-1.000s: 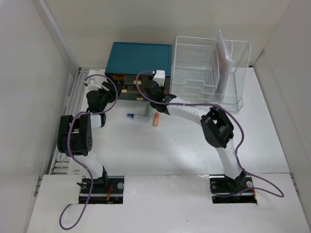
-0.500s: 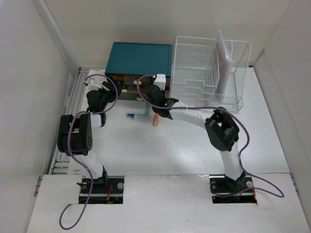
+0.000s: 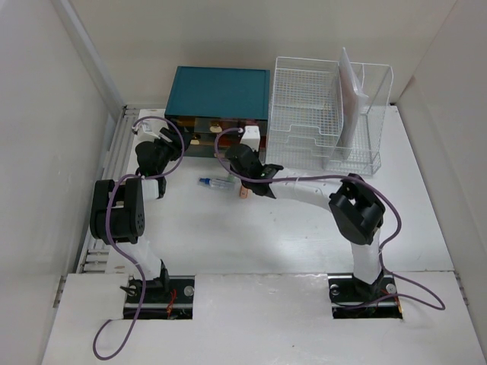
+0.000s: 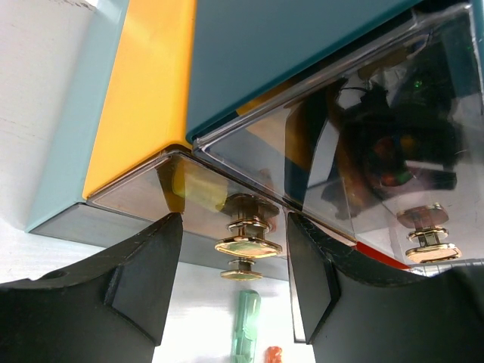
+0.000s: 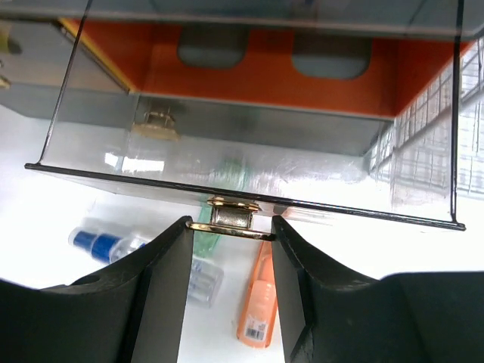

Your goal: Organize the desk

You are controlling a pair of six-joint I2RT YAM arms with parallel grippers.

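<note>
Desk [image 3: 228,236] — orange marker [image 3: 243,191] partly behind right claw [image 5: 231,227]

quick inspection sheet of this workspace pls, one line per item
surface: white desk, no spills seen
job's things: teal cabinet and wire basket side by side at the far edge
clutter: blue-capped tube and orange stick lying loose in front of the cabinet
grippers: left gripper open around a brass knob; right gripper shut on the second knob
cables: purple cables draped along both arms
surroundings: white walls, nothing else seen
</note>
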